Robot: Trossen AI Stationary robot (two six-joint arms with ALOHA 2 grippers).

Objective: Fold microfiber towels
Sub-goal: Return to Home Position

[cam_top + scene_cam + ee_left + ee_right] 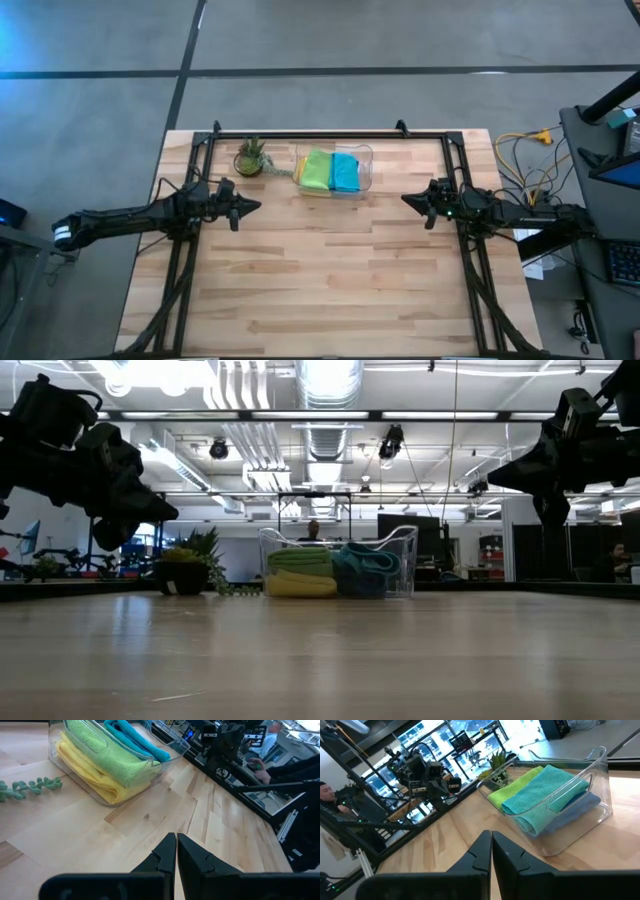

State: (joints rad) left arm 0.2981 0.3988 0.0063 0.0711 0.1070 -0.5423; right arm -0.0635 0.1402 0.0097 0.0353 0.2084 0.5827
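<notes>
While left gripper [176, 836], right gripper [490, 833] hang clenched, clear bin [600, 775] holds towels [318, 170]: lime [107, 757] on yellow [90, 772], teal [545, 790] on blue [575, 810].

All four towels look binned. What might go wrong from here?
1. The teal towel lies on the blue towel in the clear bin, and its top layer looks loose; it may slump open.
2. The potted plant stands close beside the bin on the left tool's side; a low sweep might clip it.
The right tool hangs shut and empty opposite, so there is little risk there.
</notes>
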